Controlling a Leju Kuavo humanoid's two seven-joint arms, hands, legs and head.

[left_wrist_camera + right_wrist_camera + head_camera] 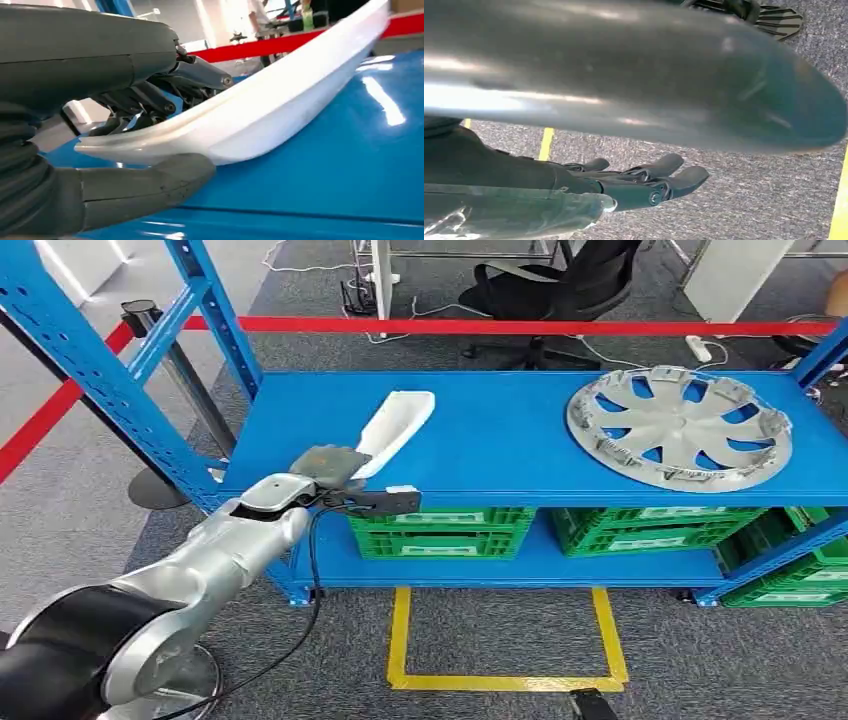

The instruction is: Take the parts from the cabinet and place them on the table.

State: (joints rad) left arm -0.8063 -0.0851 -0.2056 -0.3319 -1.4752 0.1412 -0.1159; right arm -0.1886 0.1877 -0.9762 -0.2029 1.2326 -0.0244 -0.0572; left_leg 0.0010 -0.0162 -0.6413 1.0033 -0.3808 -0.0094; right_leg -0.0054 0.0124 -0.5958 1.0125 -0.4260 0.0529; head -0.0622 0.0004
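White part (280,100) on the blue shelf (500,440), near end clamped in the left hand (145,125), thumb under, fingers over. Right hand (644,182) hanging over carpet, fingers apart, holding nothing. Grasp step seemingly done; next, probably lift clear and carry to the table.

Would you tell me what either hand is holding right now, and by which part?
The left hand grips the white plastic part at its narrow near end; the right hand holds nothing.

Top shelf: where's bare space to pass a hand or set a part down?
Widest free patch on the blue shelf: between the white part and the hubcap. No bare strip runs along the front edge below the hubcap. Crowded at the left front, where the left hand grips the white part.
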